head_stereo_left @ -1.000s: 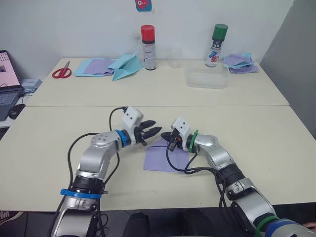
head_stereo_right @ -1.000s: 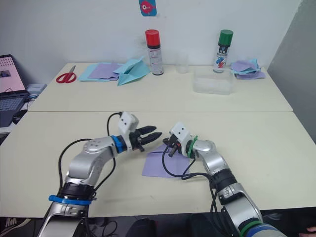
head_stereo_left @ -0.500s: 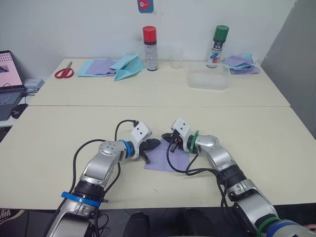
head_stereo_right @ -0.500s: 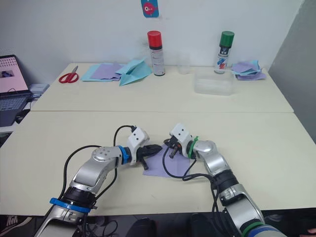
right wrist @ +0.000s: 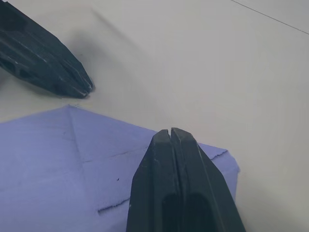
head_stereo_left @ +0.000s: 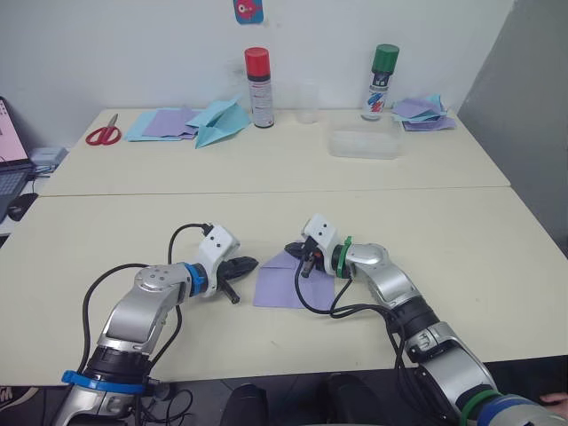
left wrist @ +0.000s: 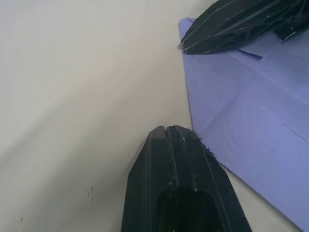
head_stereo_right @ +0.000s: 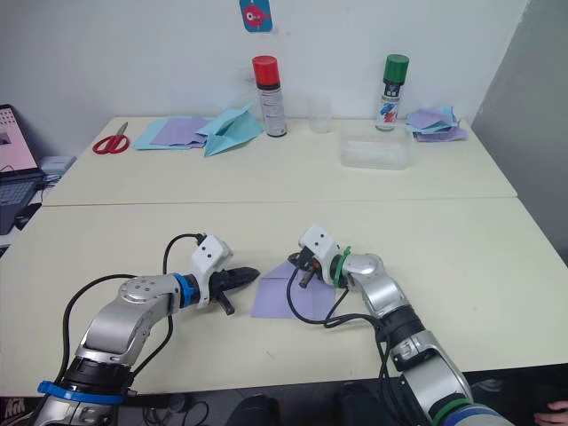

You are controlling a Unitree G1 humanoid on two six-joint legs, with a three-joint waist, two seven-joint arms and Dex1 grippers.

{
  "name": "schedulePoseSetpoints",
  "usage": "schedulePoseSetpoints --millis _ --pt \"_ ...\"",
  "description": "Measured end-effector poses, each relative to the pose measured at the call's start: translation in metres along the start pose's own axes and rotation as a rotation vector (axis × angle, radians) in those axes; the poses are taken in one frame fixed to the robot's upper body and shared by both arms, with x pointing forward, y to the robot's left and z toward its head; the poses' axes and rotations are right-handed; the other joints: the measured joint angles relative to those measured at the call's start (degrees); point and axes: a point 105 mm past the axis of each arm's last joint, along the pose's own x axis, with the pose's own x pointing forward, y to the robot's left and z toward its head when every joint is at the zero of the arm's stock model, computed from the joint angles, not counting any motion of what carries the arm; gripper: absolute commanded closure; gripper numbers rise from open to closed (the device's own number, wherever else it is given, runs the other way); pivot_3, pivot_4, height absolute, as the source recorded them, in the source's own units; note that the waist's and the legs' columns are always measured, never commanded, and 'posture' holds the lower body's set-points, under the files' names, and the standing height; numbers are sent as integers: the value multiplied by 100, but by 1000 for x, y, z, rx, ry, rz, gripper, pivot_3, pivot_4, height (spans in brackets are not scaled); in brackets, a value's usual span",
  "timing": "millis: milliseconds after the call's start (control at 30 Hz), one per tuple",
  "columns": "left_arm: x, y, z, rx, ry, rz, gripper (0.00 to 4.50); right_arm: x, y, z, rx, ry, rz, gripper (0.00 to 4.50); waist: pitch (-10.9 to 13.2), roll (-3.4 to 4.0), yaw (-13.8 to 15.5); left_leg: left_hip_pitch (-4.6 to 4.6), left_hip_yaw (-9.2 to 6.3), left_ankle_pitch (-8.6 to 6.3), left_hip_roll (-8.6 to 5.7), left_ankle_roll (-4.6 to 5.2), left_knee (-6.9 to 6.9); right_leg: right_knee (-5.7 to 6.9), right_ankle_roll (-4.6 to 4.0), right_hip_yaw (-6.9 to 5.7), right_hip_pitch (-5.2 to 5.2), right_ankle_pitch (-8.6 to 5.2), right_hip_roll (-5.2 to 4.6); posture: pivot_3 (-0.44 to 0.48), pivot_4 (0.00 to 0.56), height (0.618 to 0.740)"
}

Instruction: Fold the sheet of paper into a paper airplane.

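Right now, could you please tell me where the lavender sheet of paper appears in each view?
Left eye view: sheet of paper lies on the near table, between both hands.
Right eye view: same spot.
Left wrist view: beyond the left hand.
Right wrist view: under the right hand.
Shared landmark: the sheet's pointed folded corner.

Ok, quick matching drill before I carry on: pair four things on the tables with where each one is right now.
Things:
1. left pincer
2. right pincer
3. scissors
4. green-capped can

Places:
A. far table, at its left end
B. shut, tip on the near table just off the lavender sheet's left edge
C. far table, right of the red-capped can
D. shut, tip over the sheet's far folded corner

Pairs: 1-B, 2-D, 3-A, 4-C
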Motion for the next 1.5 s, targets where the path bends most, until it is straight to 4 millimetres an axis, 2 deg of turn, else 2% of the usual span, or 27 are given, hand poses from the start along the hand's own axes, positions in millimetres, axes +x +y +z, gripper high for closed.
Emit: schedulePoseSetpoints --millis 100,200,333,600,833,1100,1300,1367,1500 --pt "5 1 13 5 -47 18 4467 0 0 0 0 -1 0 4500 0 -1 8 -5 1 0 -3 0 3 -1 0 0 -1 0 0 0 150 740" --pt "16 -13 21 44 -66 -15 4467 0 0 1 -1 -2 3 4500 0 -1 5 -5 3 0 -4 0 2 -4 1 5 -1 0 -1 0 150 740" --pt "29 -29 9 74 -29 -57 4467 1 1 2 -1 -6 4 4500 1 0 0 -6 1 0 -2 0 0 -3 0 2 -3 0 0 0 150 740" --pt "36 -29 8 147 -18 -56 4467 7 14 7 -43 -13 26 4500 1 2 23 -7 1 0 -8 0 2 -3 1 1 -1 0 -4 0 150 740" --pt "39 -29 7 157 -12 -57 4467 7 2 5 -75 19 -65 4500 0 1 27 -1 2 0 -9 0 5 -2 4 2 5 3 -6 0 150 740" --pt "41 -28 6 157 -7 -60 4467 -18 -35 -5 -49 51 -226 4500 -5 -1 43 5 4 0 -11 0 5 -2 5 2 11 3 -6 0 150 740" --pt "44 -30 8 157 -10 -69 4467 -24 -38 -6 39 18 -256 4500 -3 1 83 2 4 0 -10 0 6 -2 6 0 12 5 -6 0 150 740" --pt "45 -31 10 162 -13 -74 4467 -35 -40 -6 123 6 -257 4500 -1 3 110 -11 4 0 -10 0 7 -5 7 4 1 5 -6 0 150 740" --pt "46 -32 10 170 -18 -81 4467 -65 -43 12 186 -25 -222 4500 4 11 144 -18 3 0 -11 0 8 -10 8 4 -3 4 -7 0 150 740"
